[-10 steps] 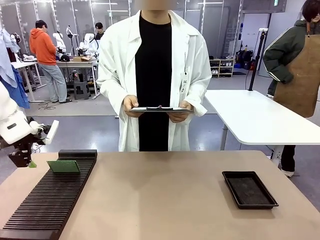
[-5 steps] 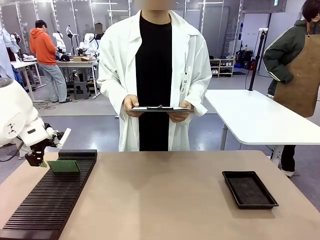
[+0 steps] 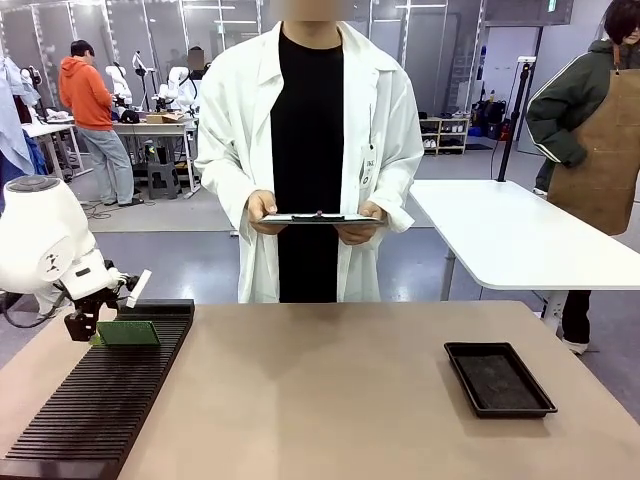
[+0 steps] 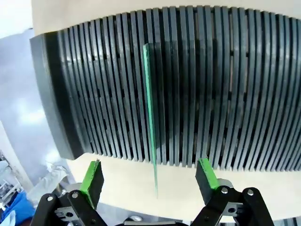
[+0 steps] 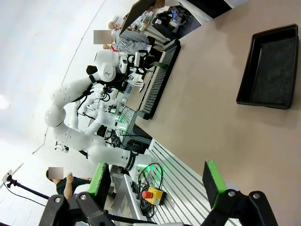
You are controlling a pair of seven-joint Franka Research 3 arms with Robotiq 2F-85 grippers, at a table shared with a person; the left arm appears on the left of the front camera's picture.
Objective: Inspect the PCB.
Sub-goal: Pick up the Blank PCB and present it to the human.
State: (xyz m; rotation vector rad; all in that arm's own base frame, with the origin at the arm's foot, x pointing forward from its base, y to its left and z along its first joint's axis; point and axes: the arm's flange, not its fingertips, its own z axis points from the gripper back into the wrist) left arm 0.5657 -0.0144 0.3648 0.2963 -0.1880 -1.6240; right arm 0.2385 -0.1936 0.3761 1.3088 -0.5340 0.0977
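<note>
Front view: at lower left, the PCB (image 3: 127, 333) stands in a slotted black rack (image 3: 95, 405), with the left gripper (image 3: 90, 330) beside its left end. Left wrist view: the spread pads (image 4: 92, 175) flank the edge-on PCB without touching it. Right wrist view: the right gripper (image 5: 157, 172) is wide apart and empty.

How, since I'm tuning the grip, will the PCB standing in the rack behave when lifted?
Probably stiff: the PCB shows a dead-straight edge. Likely light, being so thin. Held only by a slot of the black rack, it might tilt or bind if pulled askew.
</note>
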